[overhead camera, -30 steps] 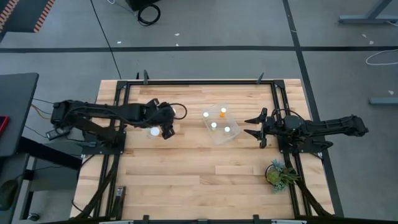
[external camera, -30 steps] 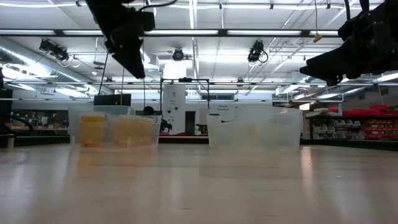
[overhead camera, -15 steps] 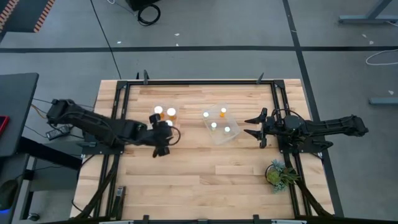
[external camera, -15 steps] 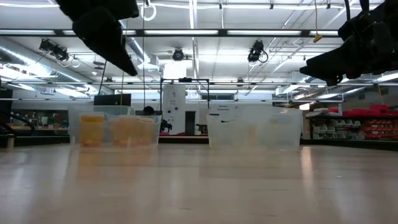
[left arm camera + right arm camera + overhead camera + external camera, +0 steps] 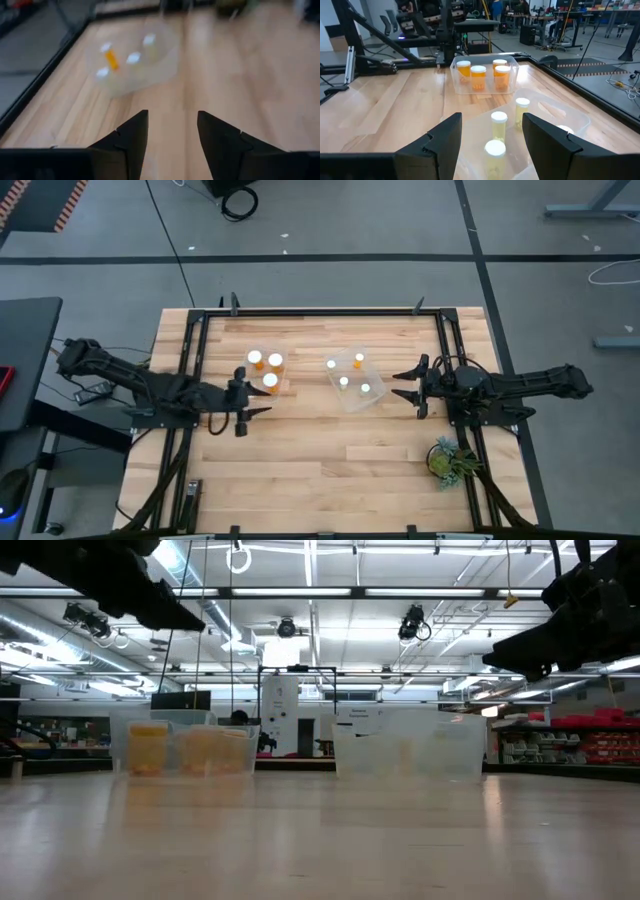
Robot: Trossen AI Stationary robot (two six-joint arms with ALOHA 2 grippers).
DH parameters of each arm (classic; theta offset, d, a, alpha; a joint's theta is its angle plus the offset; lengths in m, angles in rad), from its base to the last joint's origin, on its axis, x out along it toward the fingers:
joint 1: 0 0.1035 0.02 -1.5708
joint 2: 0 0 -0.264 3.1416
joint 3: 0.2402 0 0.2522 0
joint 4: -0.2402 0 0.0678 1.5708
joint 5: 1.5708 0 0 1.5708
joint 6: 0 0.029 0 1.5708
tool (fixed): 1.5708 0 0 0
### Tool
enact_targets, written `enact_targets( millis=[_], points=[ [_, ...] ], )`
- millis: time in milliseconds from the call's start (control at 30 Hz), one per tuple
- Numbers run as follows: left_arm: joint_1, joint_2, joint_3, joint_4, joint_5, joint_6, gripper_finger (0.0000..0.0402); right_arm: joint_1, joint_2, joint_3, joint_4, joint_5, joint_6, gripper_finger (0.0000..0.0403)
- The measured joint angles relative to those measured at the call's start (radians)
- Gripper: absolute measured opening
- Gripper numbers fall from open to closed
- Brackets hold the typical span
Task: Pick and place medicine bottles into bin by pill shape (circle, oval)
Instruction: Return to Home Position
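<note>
Left tool (image 5: pixel 172 114) open, empty, at 9 o'clock of the surface (image 5: pixel 320 470) centre. Right tool (image 5: pixel 491 117) open, empty, at 2 o'clock. Orange bottles (image 5: pixel 269 380) stand in the left bin (image 5: pixel 230 725), 10 o'clock. Pale bottles (image 5: pixel 344 382) stand in the right bin (image 5: pixel 352 401), 1 o'clock. No bottle loose that I can see. Sorting looks done. For homing I'd fold the left arm straight back, slowly, clear of the bin walls.

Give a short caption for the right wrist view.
Open right end effector facing two transparent plastic bins of white-capped medicine bottles.
</note>
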State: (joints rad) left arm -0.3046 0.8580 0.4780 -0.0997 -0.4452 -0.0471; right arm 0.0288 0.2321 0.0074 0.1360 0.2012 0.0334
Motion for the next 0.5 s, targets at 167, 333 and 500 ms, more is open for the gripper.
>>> enact_targets(
  millis=[167, 333, 500],
  points=[
    [0.0, -0.128, -0.141, 0.237, 0.049, 0.034, 0.0164, 0.0, 0.003, 0.0, -0.001, 0.0, 0.0, 0.0216],
    [0.002, -0.227, -0.282, 0.427, 0.05, 0.052, 0.0139, 0.0, 0.005, 0.0, -0.01, 0.0, 0.0, 0.0216],
    [0.007, -0.288, -0.393, 0.559, 0.051, 0.062, 0.011, 0.0, 0.005, 0.0, -0.018, 0.0, 0.0, 0.0216]
  ],
)
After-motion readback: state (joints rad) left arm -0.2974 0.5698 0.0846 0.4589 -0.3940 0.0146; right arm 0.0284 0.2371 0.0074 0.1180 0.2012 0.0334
